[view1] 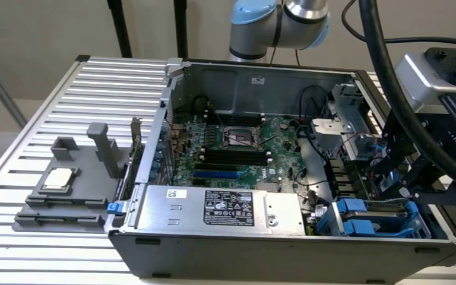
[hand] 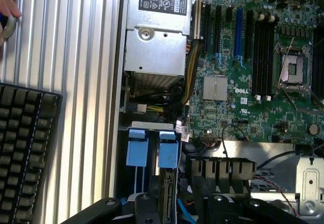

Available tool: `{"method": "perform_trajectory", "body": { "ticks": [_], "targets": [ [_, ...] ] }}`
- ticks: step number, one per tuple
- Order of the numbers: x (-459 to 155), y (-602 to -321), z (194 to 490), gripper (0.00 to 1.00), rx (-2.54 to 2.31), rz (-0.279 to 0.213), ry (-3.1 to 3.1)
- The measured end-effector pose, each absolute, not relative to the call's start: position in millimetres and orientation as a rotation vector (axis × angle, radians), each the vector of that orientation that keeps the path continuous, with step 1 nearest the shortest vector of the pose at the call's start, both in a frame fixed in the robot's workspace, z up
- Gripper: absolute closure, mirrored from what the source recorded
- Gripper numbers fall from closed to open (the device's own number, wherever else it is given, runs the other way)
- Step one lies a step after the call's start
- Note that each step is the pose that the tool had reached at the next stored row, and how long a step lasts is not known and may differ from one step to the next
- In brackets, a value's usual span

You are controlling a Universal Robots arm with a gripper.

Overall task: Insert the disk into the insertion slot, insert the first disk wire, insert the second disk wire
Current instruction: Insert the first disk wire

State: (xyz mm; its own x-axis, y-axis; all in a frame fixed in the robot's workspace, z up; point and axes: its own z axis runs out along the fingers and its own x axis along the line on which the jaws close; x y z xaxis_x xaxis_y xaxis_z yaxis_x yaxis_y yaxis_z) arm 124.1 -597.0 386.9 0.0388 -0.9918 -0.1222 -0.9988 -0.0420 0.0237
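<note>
Though half-hidden, disk (hand: 167, 196) seemingly beneath claw (view1: 396, 190).

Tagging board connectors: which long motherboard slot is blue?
The single bright blue slot, with black slots on either side; the white slot sits beside the power-supply box.

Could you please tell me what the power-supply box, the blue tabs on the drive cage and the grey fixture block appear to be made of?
Power-supply box: bare sheet metal, probably steel; dull silver sheen, folded edges, a screw.
Blue tabs on the drive cage: likely moulded plastic; uniform bright colour, soft gloss.
Grey fixture block: matt, looks like plastic, possibly printed; cannot be sure.
</note>
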Motion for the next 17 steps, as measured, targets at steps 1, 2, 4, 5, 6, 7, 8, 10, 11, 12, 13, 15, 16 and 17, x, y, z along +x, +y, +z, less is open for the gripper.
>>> {"method": "perform_trajectory", "body": {
  "ticks": [1, 2, 4, 5, 6, 7, 8, 10, 11, 12, 13, 15, 16, 17],
  "targets": [
    [129, -597, 387, 0.6, -2.214, 0.161, 2.126],
    [133, -597, 386, 0.6, -2.214, 0.161, 2.126],
    [142, -597, 386, 0.6, -2.215, 0.163, 2.127],
    [147, -598, 386, 0.6, -2.216, 0.167, 2.129],
    [151, -598, 386, 0.6, -2.218, 0.172, 2.131],
    [156, -598, 387, 0.6, -2.22, 0.179, 2.134],
    [159, -598, 389, 0.6, -2.223, 0.187, 2.137],
    [165, -598, 395, 0.6, -2.227, 0.2, 2.143],
    [168, -598, 398, 0.6, -2.23, 0.207, 2.146],
    [172, -598, 398, 0.6, -2.232, 0.214, 2.149],
    [177, -599, 398, 0.6, -2.233, 0.217, 2.15],
    [185, -598, 395, 0.6, -2.233, 0.219, 2.151],
    [186, -598, 394, 0.6, -2.233, 0.219, 2.151],
    [186, -598, 392, 0.6, -2.234, 0.219, 2.151]
  ]
}}
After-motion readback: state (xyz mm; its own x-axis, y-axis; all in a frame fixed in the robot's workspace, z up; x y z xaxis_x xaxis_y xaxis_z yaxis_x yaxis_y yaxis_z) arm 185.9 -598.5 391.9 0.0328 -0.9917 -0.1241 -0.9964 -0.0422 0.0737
